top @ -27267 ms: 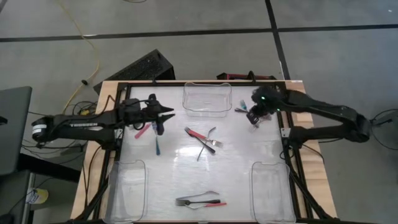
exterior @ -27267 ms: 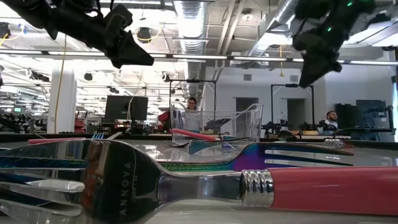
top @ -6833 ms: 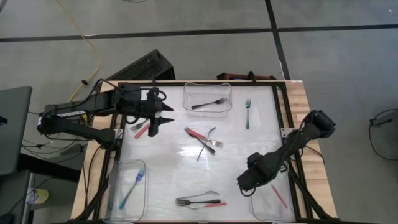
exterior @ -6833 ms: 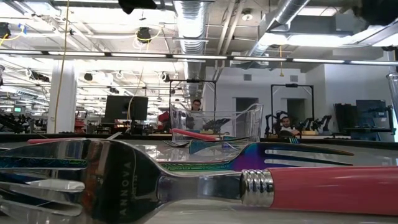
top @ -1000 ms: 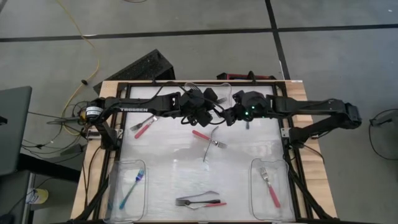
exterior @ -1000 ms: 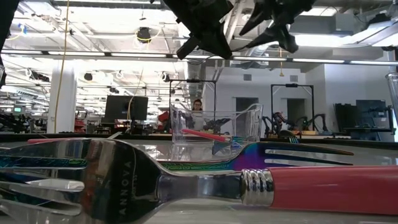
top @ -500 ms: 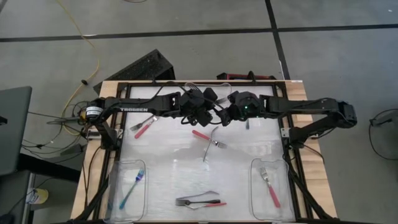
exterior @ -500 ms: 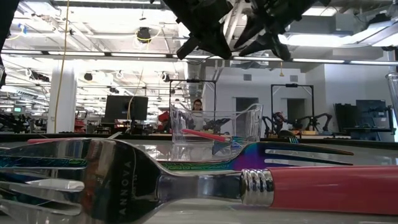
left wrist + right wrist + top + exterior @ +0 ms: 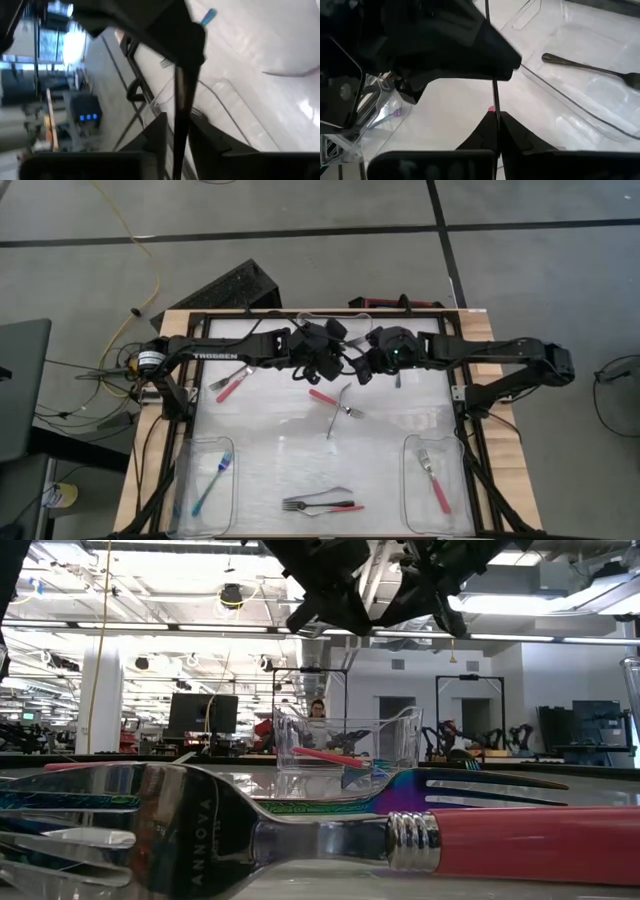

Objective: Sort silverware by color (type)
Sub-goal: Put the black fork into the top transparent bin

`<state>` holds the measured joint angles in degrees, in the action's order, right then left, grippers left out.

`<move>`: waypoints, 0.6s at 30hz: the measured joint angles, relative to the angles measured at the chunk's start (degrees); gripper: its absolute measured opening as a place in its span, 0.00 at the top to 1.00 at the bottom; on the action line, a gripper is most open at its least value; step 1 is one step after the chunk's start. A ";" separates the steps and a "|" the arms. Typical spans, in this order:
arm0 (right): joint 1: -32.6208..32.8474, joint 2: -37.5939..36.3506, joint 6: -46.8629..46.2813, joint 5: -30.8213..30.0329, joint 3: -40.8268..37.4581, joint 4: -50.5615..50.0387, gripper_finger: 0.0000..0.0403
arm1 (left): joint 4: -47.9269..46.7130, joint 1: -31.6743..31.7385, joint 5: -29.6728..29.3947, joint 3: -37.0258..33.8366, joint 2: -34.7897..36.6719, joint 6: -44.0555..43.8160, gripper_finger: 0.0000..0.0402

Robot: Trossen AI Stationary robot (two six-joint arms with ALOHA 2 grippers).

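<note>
Both grippers meet above the table's far middle, in front of the far clear bin. A thin dark utensil spans the gap between them, clear of the table. My right gripper is shut on it. My left gripper is open: its fingers stand on either side of the utensil's other end with a narrow gap. A dark fork lies in the far bin. On the table below lie a red-handled utensil and a grey fork. My right gripper pinches the dark utensil's thin shaft between its two fingertips. It comes from the table's right, slanting down, and the shaft runs on ahead of the fingers to my left gripper. The utensil is lifted clear of the table. Which end it holds I cannot tell.
A pink-handled utensil lies at the far left. The near left bin holds a blue fork, and the near right bin holds a red-handled fork. Three utensils lie at the near edge. A teal fork shows under the right arm.
My right gripper's spread fingers have shut on the dark utensil beside my left gripper. Both arms have stayed above the far middle, and the utensil has stayed lifted between them.
</note>
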<state>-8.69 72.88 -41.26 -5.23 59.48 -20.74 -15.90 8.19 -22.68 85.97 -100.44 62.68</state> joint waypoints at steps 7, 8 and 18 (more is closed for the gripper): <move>-0.84 -3.58 2.35 -4.02 -0.02 -3.31 0.94 | -6.86 0.15 -6.40 0.00 4.91 -12.64 0.64; -1.10 -4.54 2.53 -4.78 -0.02 -4.19 0.94 | -8.95 0.51 -5.32 0.00 6.38 -16.79 0.62; -3.30 -10.06 5.89 -10.85 -6.43 7.07 0.94 | -8.17 10.25 24.16 0.07 18.06 -80.28 0.59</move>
<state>-12.00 62.82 -35.38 -16.07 53.06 -13.66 -24.07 18.44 1.49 86.04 -82.38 -17.60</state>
